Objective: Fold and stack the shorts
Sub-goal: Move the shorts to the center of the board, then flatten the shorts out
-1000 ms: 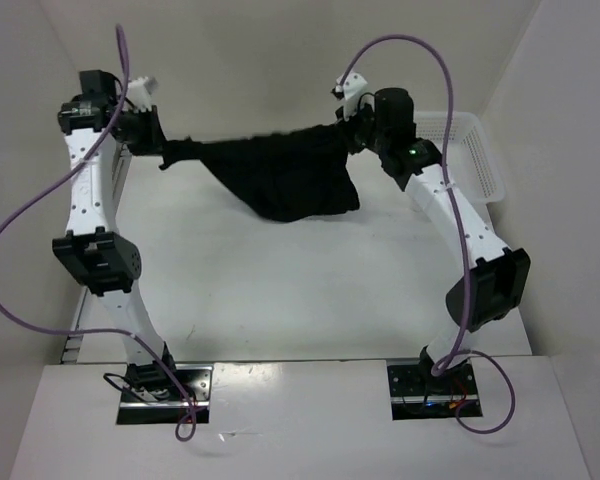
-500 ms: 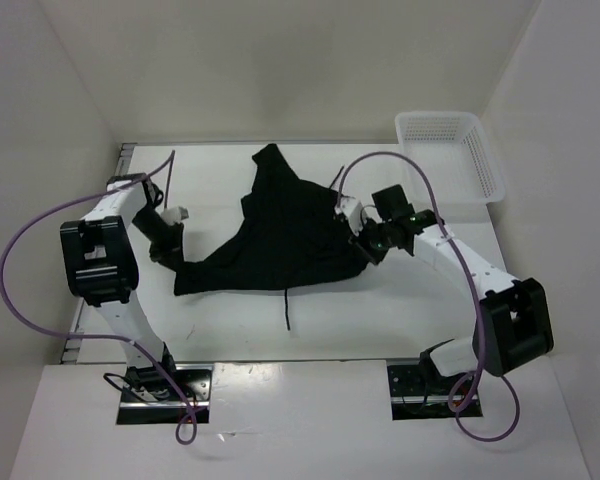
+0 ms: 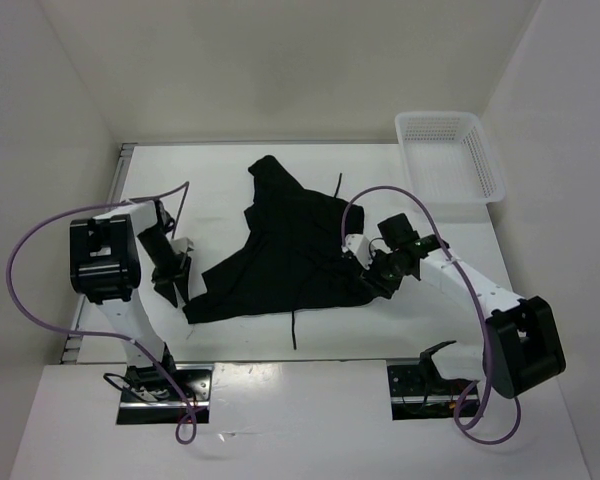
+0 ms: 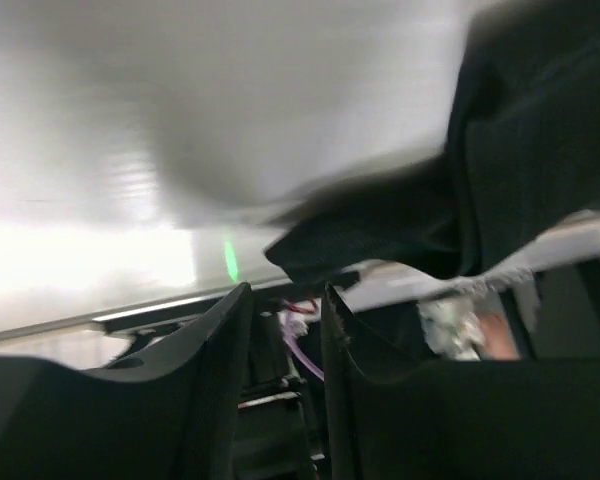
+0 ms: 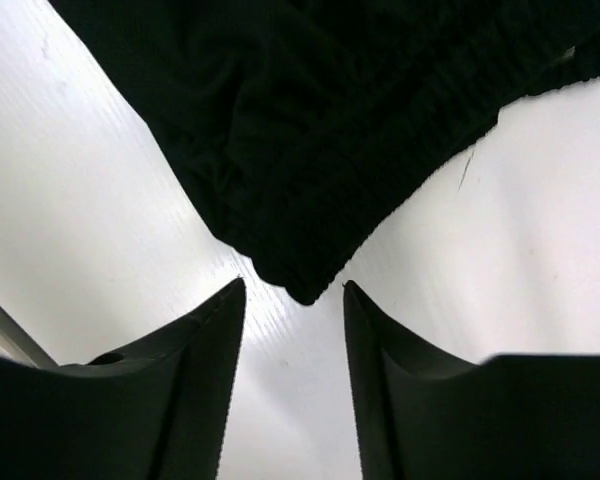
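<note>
The shorts (image 3: pixel 290 250) lie crumpled on the surface (image 3: pixel 420 200) between the arms. The left gripper (image 4: pixel 287 292) and right gripper (image 5: pixel 293 290) stand parted and empty at its 2 ends. The fabric looks light and limp and will likely sag and bunch, so pinching the thicker ribbed waistband (image 5: pixel 320 230) corners seems surest.

The left arm (image 3: pixel 102 258) is folded back on itself, elbow high. The left gripper (image 3: pixel 176 289) points downward, its fingers (image 4: pixel 220 340) narrowly parted. The right arm (image 3: pixel 470 283) lies low, reaching inward toward the left. The right gripper (image 3: pixel 365 272) has its fingers (image 5: pixel 215 340) parted.
</note>
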Tool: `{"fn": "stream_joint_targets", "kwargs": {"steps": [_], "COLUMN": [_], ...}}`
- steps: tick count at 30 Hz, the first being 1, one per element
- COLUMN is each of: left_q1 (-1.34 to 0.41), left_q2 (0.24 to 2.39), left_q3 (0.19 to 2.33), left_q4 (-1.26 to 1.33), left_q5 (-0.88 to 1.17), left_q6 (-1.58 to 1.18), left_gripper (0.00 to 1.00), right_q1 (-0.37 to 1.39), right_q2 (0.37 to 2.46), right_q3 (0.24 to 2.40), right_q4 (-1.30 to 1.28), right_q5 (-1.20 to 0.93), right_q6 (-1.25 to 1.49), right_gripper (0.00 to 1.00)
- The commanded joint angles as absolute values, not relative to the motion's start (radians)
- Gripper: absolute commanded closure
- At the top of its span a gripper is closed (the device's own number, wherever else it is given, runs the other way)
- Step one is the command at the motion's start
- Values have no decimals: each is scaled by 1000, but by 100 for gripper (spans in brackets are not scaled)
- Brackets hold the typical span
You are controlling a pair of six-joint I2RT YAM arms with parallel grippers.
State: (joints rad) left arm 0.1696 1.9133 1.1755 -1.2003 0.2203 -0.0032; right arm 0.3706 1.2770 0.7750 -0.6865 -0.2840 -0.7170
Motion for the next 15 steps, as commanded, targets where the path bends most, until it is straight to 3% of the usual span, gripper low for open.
{"fn": "stream_joint_targets", "kwargs": {"steps": [1,4,6,10,15], "left_q1": [160,126,15,-147,-147], "left_q2": [1849,1793,1769,1784,1927], "left_q3": [1236,1383,1417,1342,1269], "left_q4": [-1165,-1072,-1060,-982,-950], "left_q5": [106,55,66,15,-32], "left_q6": [0,0,0,0,0], "left_gripper": [58,56,54,50,50], "right_q1": [374,374,374,374,374], "right_q2": [1230,1230,1239,1250,1301], "right_q3": [767,807,840,948,1028], "right_q4": [-718,-747,-767,-755,-714], "right_q5": [-221,-187,-187,-210,-308], "right_q6": [-764,-787,-787,-743,-664], "right_gripper": [48,44,41,41,40]}}
